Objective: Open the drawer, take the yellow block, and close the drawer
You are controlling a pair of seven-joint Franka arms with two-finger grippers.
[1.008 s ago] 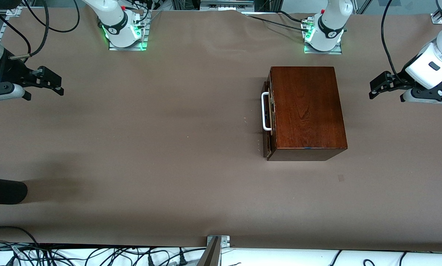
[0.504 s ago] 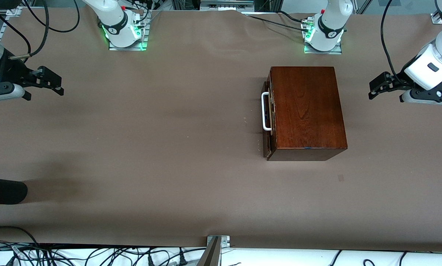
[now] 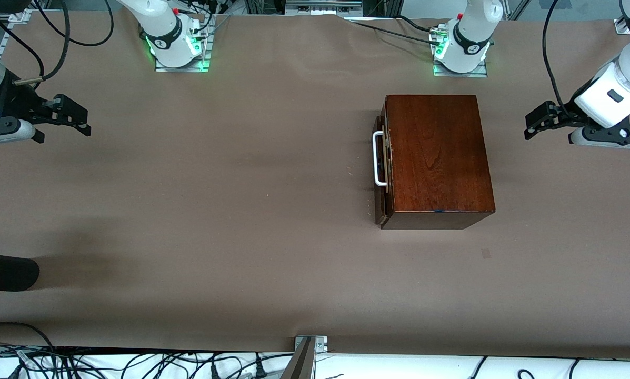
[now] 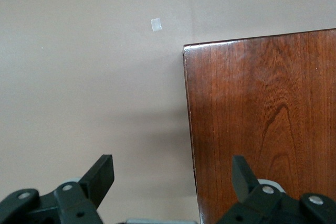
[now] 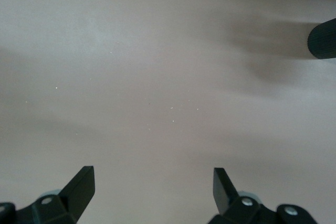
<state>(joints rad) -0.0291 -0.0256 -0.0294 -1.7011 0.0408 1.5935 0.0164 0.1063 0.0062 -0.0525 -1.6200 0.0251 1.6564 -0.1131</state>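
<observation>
The dark reddish-brown wooden cabinet (image 3: 436, 158) stands on the table toward the left arm's end. Its drawer (image 3: 380, 163) is shut, with the white bar handle (image 3: 378, 159) facing the right arm's end. The yellow block is hidden. My left gripper (image 3: 530, 122) is open and empty above the table beside the cabinet's back. In the left wrist view the open left gripper (image 4: 172, 174) shows over the cabinet's top edge (image 4: 262, 119). My right gripper (image 3: 83, 121) is open and empty at the right arm's end, and in the right wrist view the gripper (image 5: 153, 182) is over bare table.
The table is covered with brown paper (image 3: 241, 210). A black cylinder (image 3: 4, 271) juts in at the right arm's end, nearer to the front camera; it also shows in the right wrist view (image 5: 323, 38). A small pale mark (image 3: 485, 253) lies near the cabinet.
My left arm has not moved. The right arm and the cabinet have not moved.
</observation>
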